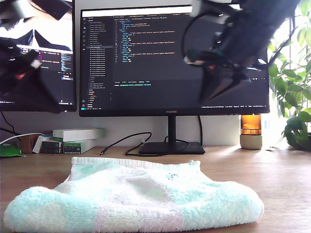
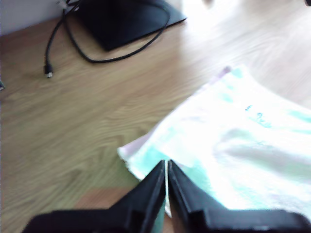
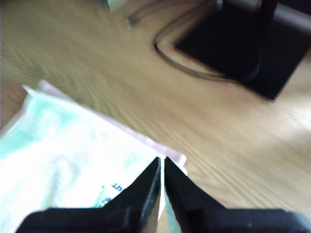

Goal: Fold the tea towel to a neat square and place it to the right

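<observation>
Folded as it lies, tea towel (image 1: pixel 133 201) looks fluffy (mint-white).

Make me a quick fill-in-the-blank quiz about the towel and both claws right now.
1. The tea towel lies on a wooden ____.
2. Both my first claw and my second claw have their jaws ____.
3. Behind the towel, a black ____ loops beside the monitor stand.
4. At the exterior view's right, beside the amber bottle, stands a leafy ____.

Missing words: desk; shut; cable; plant

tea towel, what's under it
The tea towel lies folded on the wooden desk. Its lower layers and anything beneath them are covered, so nothing else can be seen.
</observation>
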